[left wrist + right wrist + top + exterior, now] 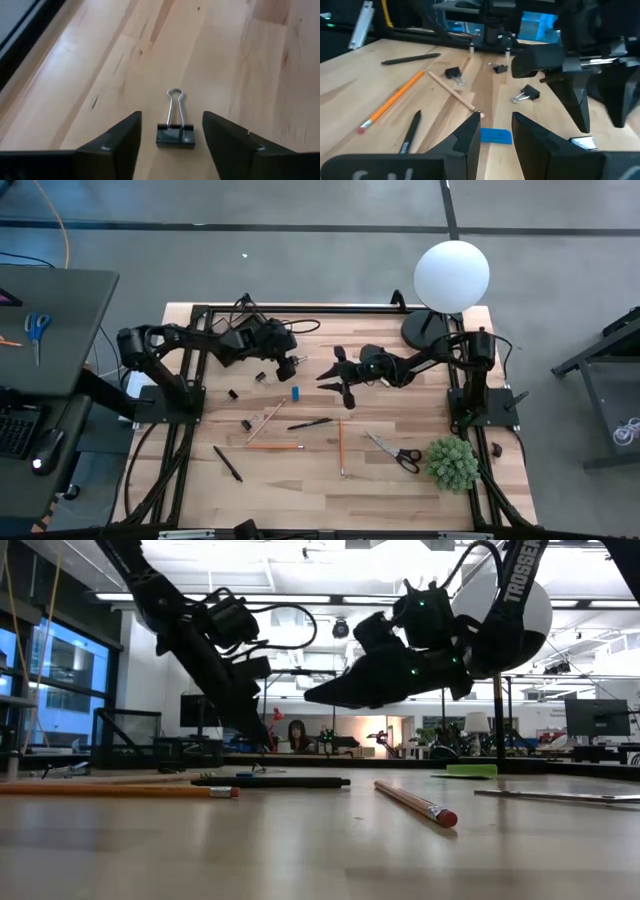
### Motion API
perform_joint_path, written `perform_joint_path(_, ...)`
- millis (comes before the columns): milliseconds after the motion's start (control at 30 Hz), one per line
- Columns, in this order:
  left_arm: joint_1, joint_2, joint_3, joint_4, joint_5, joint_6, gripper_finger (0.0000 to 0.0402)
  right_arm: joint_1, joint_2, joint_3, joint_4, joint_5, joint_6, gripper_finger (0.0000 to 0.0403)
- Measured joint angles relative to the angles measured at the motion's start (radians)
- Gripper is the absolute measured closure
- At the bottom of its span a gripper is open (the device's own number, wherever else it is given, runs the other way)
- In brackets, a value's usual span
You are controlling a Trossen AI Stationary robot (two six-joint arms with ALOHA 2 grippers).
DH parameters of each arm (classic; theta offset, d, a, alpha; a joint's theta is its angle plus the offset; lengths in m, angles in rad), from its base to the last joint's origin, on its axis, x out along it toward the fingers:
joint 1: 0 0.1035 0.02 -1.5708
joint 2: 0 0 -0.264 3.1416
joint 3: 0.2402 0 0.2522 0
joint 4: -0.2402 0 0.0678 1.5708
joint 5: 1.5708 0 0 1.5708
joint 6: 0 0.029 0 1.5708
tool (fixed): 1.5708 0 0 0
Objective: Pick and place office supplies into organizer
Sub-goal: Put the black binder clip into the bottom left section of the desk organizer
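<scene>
your left gripper (172, 145) is spread around a binder clip (175, 134); your right gripper (495, 131) is part open to the right of the eraser (495, 136)

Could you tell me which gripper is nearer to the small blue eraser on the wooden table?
Right. The right gripper is open just to the right of the blue eraser; the left gripper straddles a black binder clip, farther away.

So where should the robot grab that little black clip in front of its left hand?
Probably by the black body of the binder clip, coming straight down from above. The clip lies flat on the table with its wire loops pointing away from the left gripper, and the open fingers already stand either side of the body. The body is the thickest part, so it gives more to squeeze than the thin loops.
</scene>
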State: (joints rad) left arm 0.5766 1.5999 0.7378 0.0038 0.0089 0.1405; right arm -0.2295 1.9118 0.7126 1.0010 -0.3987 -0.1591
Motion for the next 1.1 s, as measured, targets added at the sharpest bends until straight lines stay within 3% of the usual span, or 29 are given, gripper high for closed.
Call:
perform_joint_path(233, 0.0, 0.003, 0.022, -0.04, -0.001, -0.013, 0.0088, -0.001, 0.0, -0.026, 0.041, -0.021, -0.003, 0.0299)
perform_joint_path(367, 0.0, 0.027, 0.022, -0.053, -0.002, -0.014, 0.0058, 0.006, 0.0, -0.028, 0.049, -0.02, -0.002, 0.0299)
perform_joint_path(1100, 0.006, 0.158, 0.075, -0.083, 0.009, -0.017, 0.0159, 0.022, 0.0, -0.028, 0.035, -0.02, -0.006, 0.03)
